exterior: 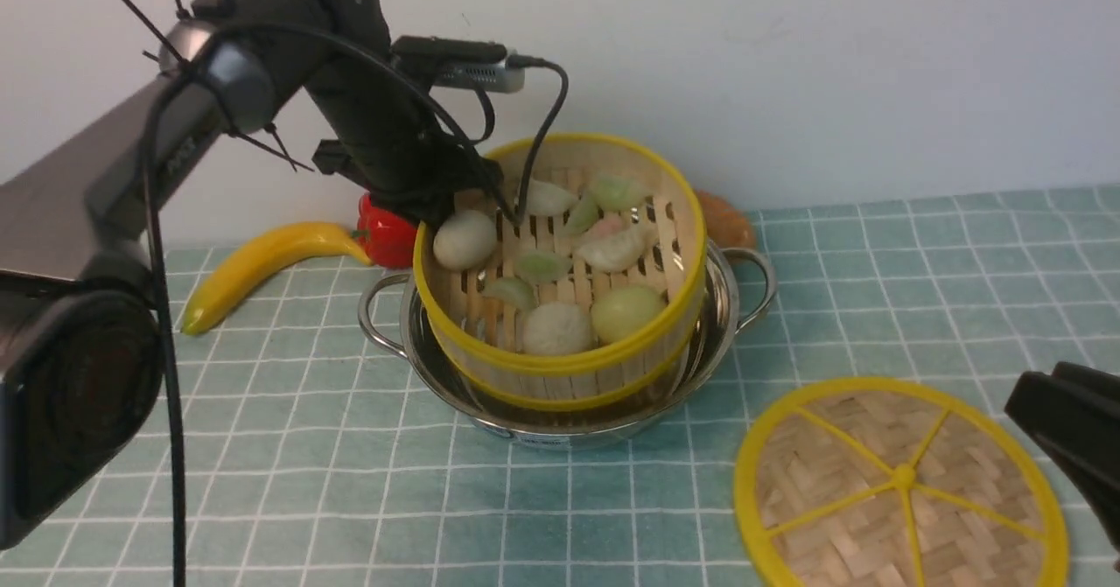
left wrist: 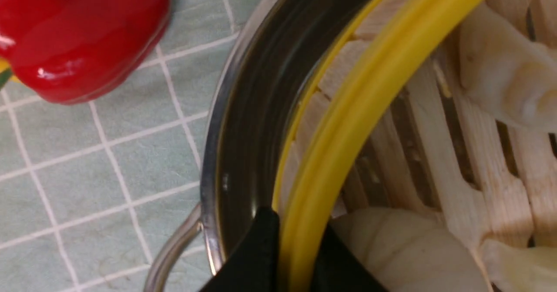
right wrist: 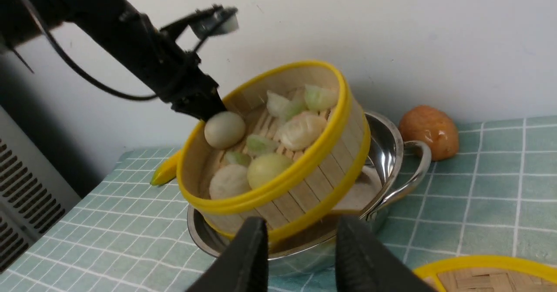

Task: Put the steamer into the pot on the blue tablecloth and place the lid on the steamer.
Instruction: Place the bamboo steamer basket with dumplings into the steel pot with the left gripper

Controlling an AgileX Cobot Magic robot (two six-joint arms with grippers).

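Front view: the steamer [exterior: 569,384] sits mid-frame, tilted, its low edge down in the pot [exterior: 577,434] on the cloth [exterior: 350,482]. My left jaws are clamped on its upper-left rim. The lid [exterior: 901,480] lies flat at lower right.

Left wrist view: at the bottom edge, one jaw is inside the yellow rim and one outside.

Right wrist view: my right jaws stand apart and empty at the bottom.

I judge the steamer light, stiff and thin-walled. Pinched at one side it may pivot, and the loose buns [exterior: 556,329] may roll. The lid I'd take by its rim.
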